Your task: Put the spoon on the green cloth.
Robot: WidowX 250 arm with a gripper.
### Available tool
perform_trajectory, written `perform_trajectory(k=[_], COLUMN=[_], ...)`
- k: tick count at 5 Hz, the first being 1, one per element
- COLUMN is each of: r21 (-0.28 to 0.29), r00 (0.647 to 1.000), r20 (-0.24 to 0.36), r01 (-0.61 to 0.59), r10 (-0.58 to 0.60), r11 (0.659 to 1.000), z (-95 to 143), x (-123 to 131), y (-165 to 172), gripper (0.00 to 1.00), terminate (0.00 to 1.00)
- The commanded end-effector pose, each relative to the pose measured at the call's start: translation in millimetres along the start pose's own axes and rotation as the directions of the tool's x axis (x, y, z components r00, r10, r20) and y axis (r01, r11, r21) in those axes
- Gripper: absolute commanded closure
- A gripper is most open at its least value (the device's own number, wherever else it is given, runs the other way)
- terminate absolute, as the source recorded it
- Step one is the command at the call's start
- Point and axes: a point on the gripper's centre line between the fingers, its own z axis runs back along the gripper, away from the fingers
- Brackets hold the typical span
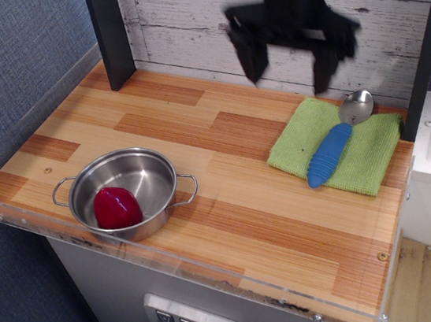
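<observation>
One spoon (334, 145) lies flat on green cloth (366, 158), long axis diagonal: blue handle toward table front edge, silver bowl toward rear wall. Gripper (291, 57) hangs above and behind-left of it, fingers spread wide, holding nothing. Placement looks complete.

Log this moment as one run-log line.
gripper: open, raised, empty | spoon: lying on green cloth, released | pot: holds red object | task: looks done
</observation>
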Motion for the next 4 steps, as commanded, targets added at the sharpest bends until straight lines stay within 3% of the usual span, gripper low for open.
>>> perform_trajectory(k=[1, 3, 4], r21=[0.002, 0.042, 0.03], r00=[0.999, 0.995, 0.995], r20=[-0.015, -0.071, -0.086], r01=[-0.039, -0.068, -0.056], r10=[0.039, 0.071, 0.058], r11=[0.999, 0.997, 0.998], z=[22, 12, 10], x=[-32, -49, -50], y=[36, 64, 67], gripper=[0.0, 0.0, 0.0], terminate=[0.0, 0.0, 0.0])
